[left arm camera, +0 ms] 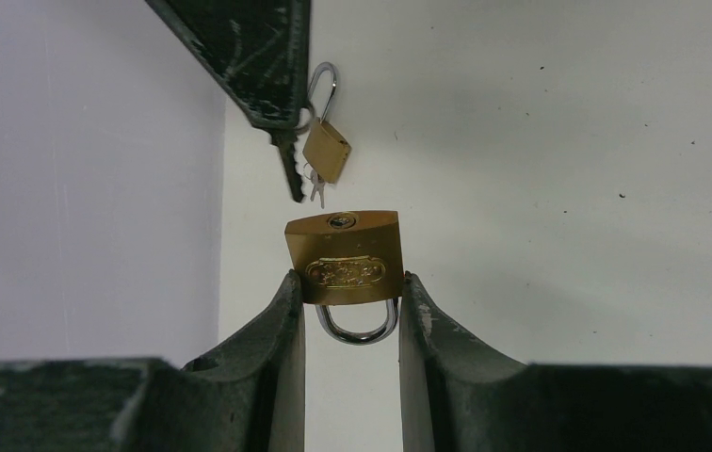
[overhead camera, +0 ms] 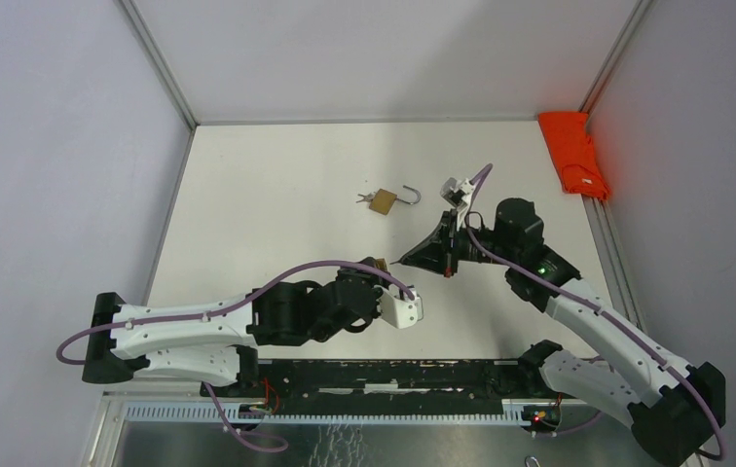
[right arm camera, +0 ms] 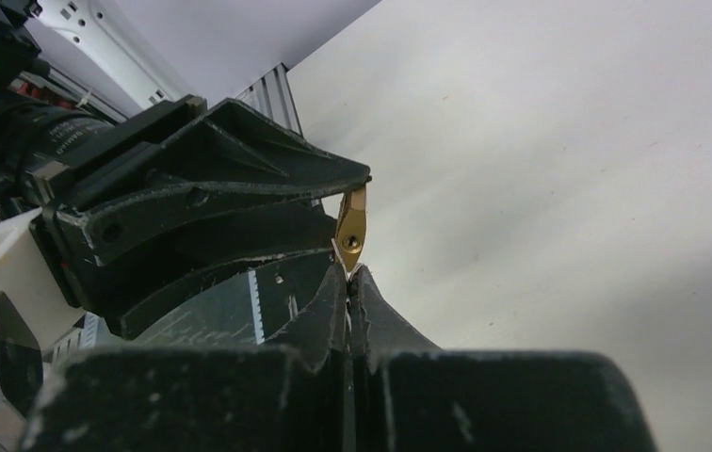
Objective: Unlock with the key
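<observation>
- Light was bright, even and diffuse; the white table (left arm camera: 569, 141) beyond the fingers (left arm camera: 272, 358) looked nearly washed out, shadows faint.
- Left wrist view: the padlock (left arm camera: 344, 256) between the fingers was sharp, its shackle glinting; the key (left arm camera: 291, 174) past their tips showed as a dark silhouette; the finger bases blurred.
- Right wrist view: the fingers (right arm camera: 329, 315) were underexposed and soft near the lens.

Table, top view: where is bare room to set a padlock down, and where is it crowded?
Bare: the table at far left, between its left edge and the open padlock, and the strip along the back wall. Crowded: the middle, where the left gripper with the held padlock meets the right gripper with the key.
</observation>
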